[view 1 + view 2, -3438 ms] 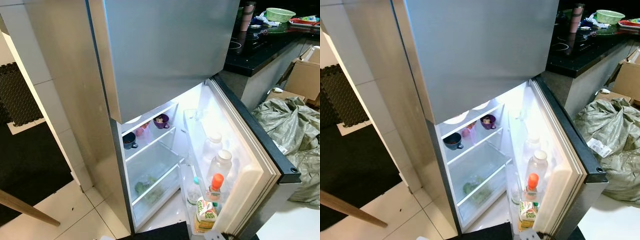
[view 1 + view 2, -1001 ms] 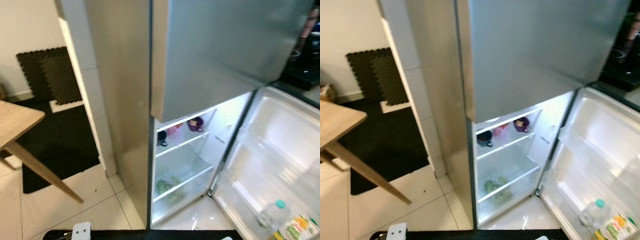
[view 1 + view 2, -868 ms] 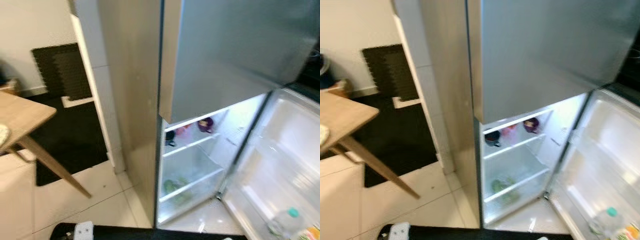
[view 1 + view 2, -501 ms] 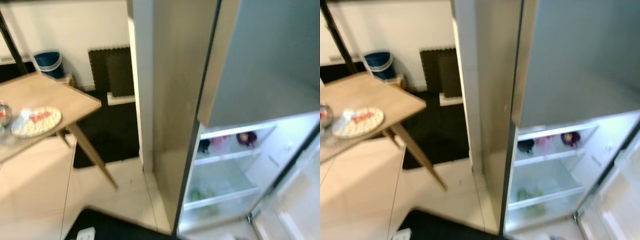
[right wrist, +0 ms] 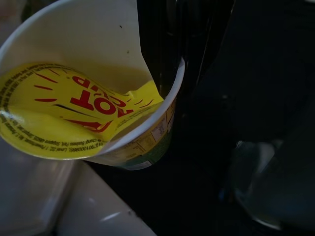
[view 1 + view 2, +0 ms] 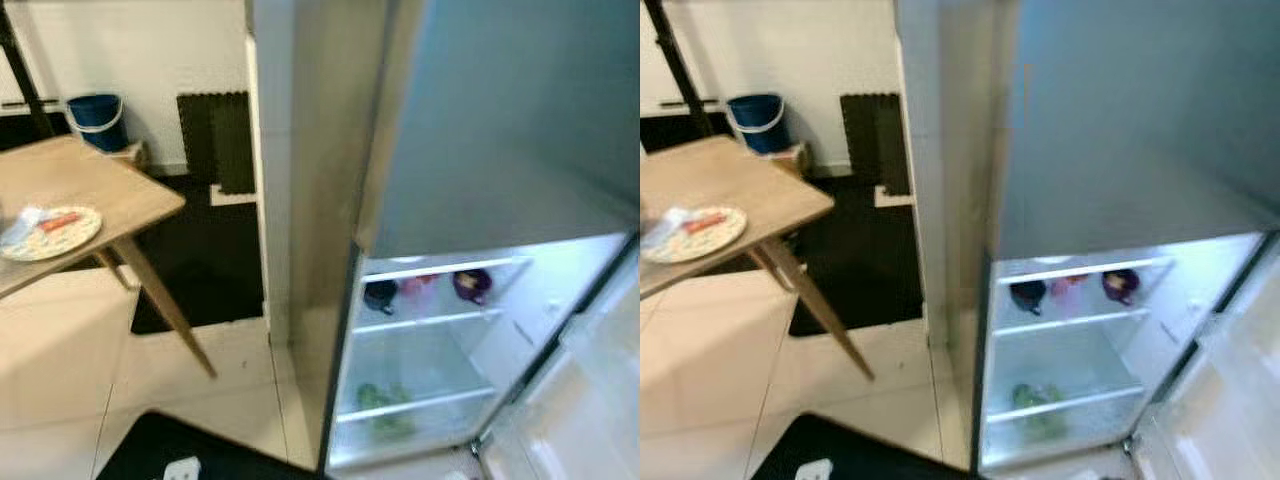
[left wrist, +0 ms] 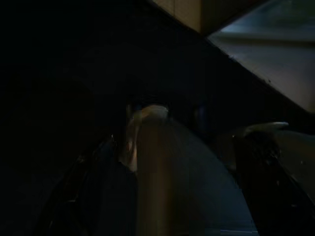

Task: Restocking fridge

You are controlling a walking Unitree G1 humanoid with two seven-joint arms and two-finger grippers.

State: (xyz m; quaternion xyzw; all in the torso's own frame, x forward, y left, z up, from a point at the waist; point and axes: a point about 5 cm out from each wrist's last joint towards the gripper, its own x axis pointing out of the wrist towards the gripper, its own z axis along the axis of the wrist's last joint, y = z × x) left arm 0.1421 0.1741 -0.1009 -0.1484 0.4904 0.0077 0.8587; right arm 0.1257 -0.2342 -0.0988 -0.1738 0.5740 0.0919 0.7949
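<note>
Cup count: one paper cup [image 5: 93,83], white, with a green band low on its wall.
Cup place: right up against the right hand [image 5: 189,46], its rim dented where it meets the black of the hand.
Cup pointing: the open mouth faces the wrist camera, so the long axis runs away from the lens, tilted.
Lid: one yellow lid [image 5: 64,115] with red lettering, peeled and folded down into the mouth.
Right hand: how far it is open cannot be told.
Left hand [image 7: 182,147]: very dark; a pale rounded shape [image 7: 157,162] sits before it, and neither its opening nor any hold can be told.
Fridge [image 6: 480,120]: one, steel, filling the head views from 12 to 3 o'clock.
Lower compartment [image 6: 430,350]: lit and open at 4 o'clock, its door [image 6: 590,400] swung out at 5 o'clock.
Upper shelf: three vessels in a row, one dark mug [image 6: 380,295], one pink item [image 6: 417,287] and one purple cup [image 6: 470,285].
Lower shelf: one clump of greens [image 6: 385,400].
Worktop [image 6: 110,190]: one wooden top on slanted legs at 9 o'clock.
Plate [image 6: 50,232]: one, on the worktop, with blurred food.
Bucket [image 6: 95,120]: one, blue, at 10 o'clock by the wall.
Mat [image 6: 215,140]: one black mat, leaning upright against the wall at 11 o'clock.
Head views: room and fridge, blurred.
Right wrist view: the cup close up.
</note>
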